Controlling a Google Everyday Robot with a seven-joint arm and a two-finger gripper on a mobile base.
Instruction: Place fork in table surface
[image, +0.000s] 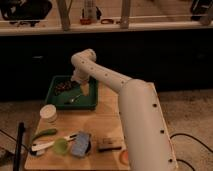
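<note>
The fork (74, 99) is a slim silver utensil lying inside the dark green tray (56, 102) at the table's back left, near the tray's front right. My gripper (83, 90) hangs over the tray's right part, just above and right of the fork. The white arm reaches it from the lower right and hides the table's right side. The table surface (100, 125) is light wood, bare in front of the tray.
A dark clump (63, 86) lies in the tray's back. On the table stand a white cup (49, 114), a white-handled utensil with a black end (44, 135), a curved green object, a small green cup (61, 146), a blue packet (81, 143) and a dark bar (109, 145). A black pole (20, 145) stands at left.
</note>
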